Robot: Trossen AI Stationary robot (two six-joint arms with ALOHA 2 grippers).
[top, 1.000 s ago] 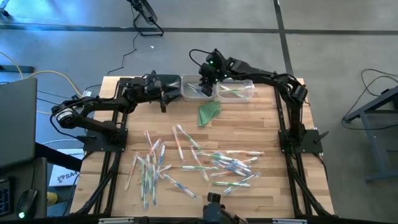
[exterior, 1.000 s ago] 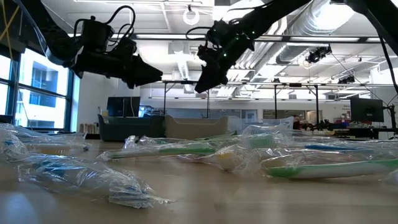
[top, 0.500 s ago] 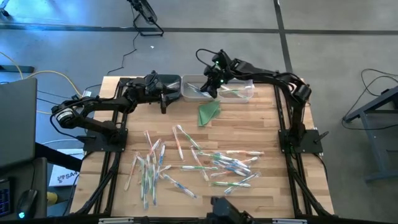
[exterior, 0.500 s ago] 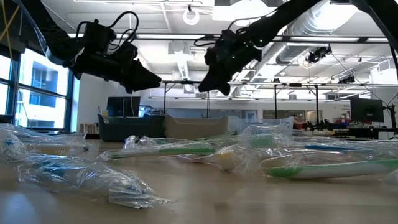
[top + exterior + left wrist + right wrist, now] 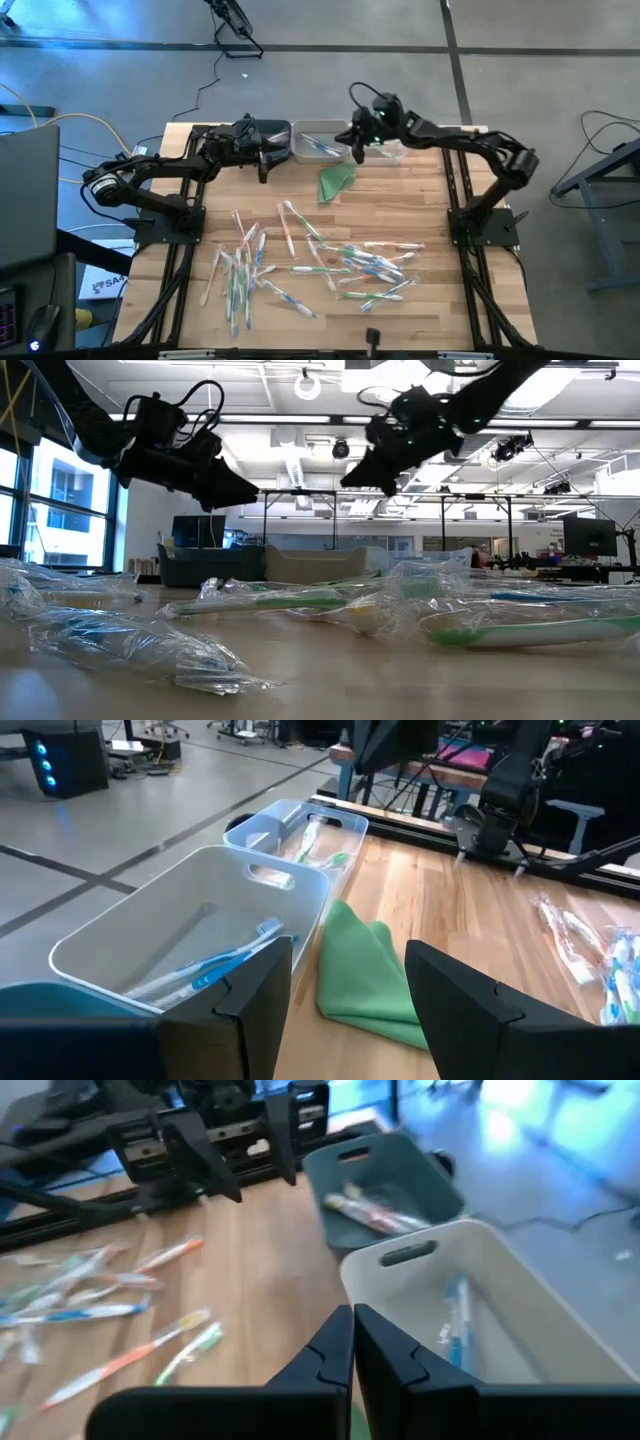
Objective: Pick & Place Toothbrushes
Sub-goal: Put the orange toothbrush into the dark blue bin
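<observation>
Many toothbrushes (image 5: 300, 262) in clear wrappers lie scattered over the near half of the wooden table. Three bins stand in a row at the far edge. The dark bin (image 5: 272, 134) holds pink-orange ones (image 5: 372, 1210), the white middle bin (image 5: 318, 143) holds blue ones (image 5: 215, 970), and the clear bin (image 5: 390, 148) holds green ones (image 5: 318, 848). My right gripper (image 5: 352, 1342) hangs shut and empty in the air between the middle and clear bins (image 5: 354, 146). My left gripper (image 5: 345, 1000) waits open beside the dark bin (image 5: 264, 165), holding nothing.
A folded green cloth (image 5: 337, 180) lies flat on the table just in front of the bins. Bare wood lies between the bins and the toothbrush pile. The arm bases stand at the left and right table edges.
My right gripper has swung toward the table's right edge along the far side, from over the middle bin to the gap by the clear bin. It has also tipped from pointing steeply down to a flatter slant. The left arm keeps its place.
</observation>
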